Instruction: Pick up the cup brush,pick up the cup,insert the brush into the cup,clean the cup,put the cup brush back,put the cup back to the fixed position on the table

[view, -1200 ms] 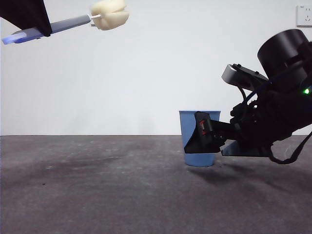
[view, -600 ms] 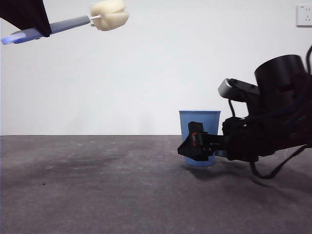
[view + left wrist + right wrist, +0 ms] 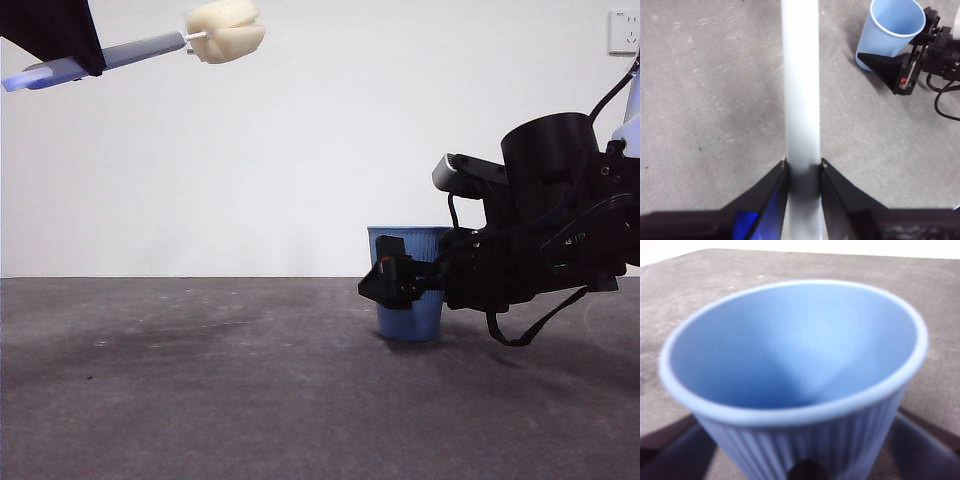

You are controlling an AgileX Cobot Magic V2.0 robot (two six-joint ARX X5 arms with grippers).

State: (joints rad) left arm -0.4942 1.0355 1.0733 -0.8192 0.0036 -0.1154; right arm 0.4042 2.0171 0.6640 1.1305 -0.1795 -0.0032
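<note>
**Brush is up, cup is the one in play**

The left gripper (image 3: 803,167) is high at the left side with its jaws pinched tight on the handle of the cup brush (image 3: 150,45); the cream sponge head is pointing out over the table (image 3: 200,400), well clear of everything. That step looks done.

Now the cup. The blue ribbed cup (image 3: 410,285) stands upright on the table at the right side, and the right gripper (image 3: 392,282) is in low beside it, jaws spread with one on each side of the cup wall. From the right wrist view the cup (image 3: 795,385) fills the frame, mouth open to the camera, dark jaws just flanking its lower body. I can't tell whether the pads are touching it yet; it reads as open around the cup, not clamped.

So the pick-up of the cup is the step in hand. Next, I'd say, the jaws need to squeeze evenly on the ribbed wall without tipping it, then lift it toward the brush.
</note>
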